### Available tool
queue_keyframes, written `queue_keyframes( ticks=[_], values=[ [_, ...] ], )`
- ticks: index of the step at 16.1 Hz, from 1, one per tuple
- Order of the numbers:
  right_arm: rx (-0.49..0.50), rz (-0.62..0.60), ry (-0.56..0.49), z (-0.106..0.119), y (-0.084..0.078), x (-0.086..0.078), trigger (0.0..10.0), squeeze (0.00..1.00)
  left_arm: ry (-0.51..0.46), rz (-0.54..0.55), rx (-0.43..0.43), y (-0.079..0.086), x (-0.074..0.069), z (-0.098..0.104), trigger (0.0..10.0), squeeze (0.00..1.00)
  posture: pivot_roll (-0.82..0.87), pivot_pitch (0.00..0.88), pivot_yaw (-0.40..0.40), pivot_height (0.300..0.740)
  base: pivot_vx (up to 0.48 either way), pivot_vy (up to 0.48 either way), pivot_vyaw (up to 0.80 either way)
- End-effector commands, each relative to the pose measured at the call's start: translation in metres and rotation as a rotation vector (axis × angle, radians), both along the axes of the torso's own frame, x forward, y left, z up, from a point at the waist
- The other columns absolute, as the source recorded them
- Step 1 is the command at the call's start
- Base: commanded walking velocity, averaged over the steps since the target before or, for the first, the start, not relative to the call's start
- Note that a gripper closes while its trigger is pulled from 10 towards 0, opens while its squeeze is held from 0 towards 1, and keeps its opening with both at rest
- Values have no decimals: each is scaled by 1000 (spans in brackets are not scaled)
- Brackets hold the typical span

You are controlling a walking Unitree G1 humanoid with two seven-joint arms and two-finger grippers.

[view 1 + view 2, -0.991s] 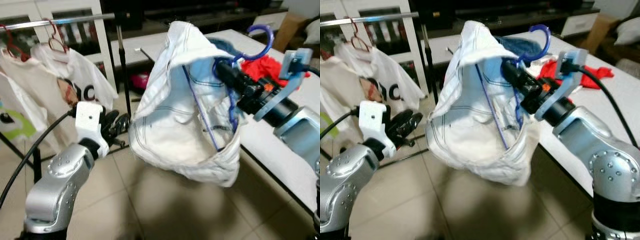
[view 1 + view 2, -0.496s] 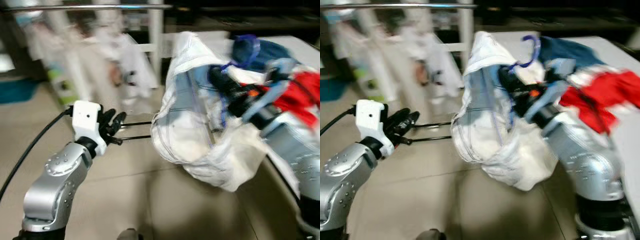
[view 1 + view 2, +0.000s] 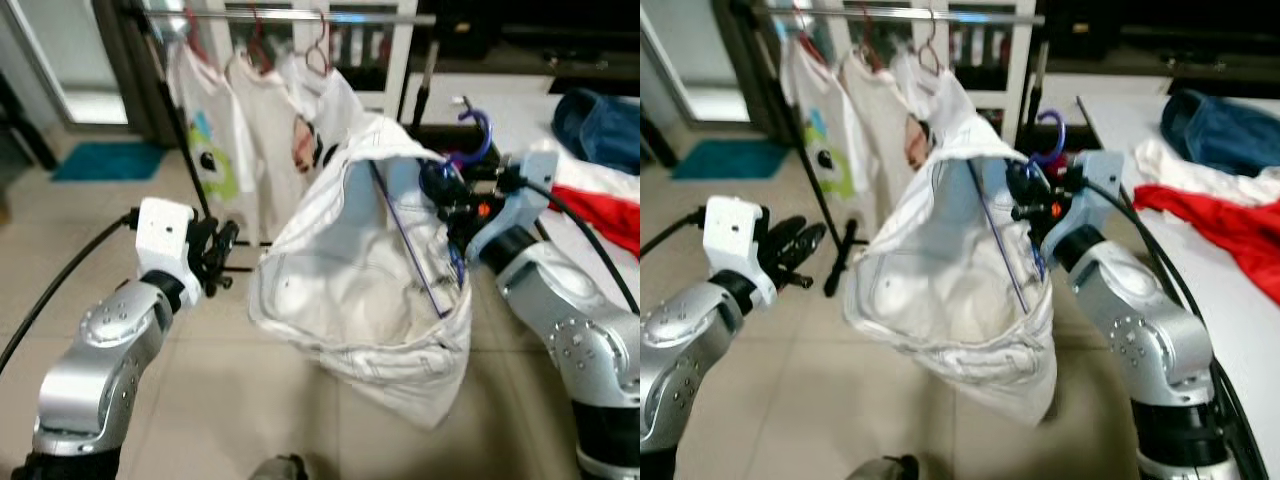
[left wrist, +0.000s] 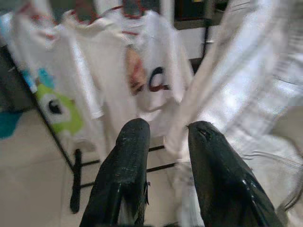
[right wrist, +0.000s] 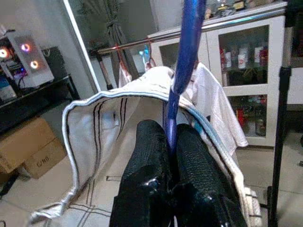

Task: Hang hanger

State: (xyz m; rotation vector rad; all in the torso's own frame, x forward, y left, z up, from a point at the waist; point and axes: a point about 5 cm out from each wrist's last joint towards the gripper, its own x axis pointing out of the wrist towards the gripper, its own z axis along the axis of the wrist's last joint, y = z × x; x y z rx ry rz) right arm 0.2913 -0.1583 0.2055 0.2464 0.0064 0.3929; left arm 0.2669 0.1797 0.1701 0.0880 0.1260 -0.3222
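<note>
**2 grippers up, hanger pinched in my right**

2 black fingers of my right gripper are pressed together on the blue hanger, pinching its stem just below the hook. A white garment drapes over that hanger, sagging low above the tiled floor. My left gripper hovers beside the garment with its fingers spread, holding nothing. Beyond stands the clothes rail, where 3 white T-shirts hang. To my right, a table carries red cloth and a blue garment.
</note>
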Motion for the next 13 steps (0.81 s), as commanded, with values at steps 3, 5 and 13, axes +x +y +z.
queue_keyframes(
  ticks=[3,5,13],
  values=[
    [19,-27,-80,14,-1,5,10000,0,6,-251,-56,-26,3,3,10000,0,-33,0,16,740,0,0,0],
    [28,-27,-70,14,7,12,10000,0,30,-489,-117,-44,0,4,10000,1000,-38,0,7,740,0,0,0],
    [32,4,-55,23,24,30,10000,0,219,-1081,-71,-98,-8,-40,10000,0,-61,0,-5,740,0,0,0]
  ],
)
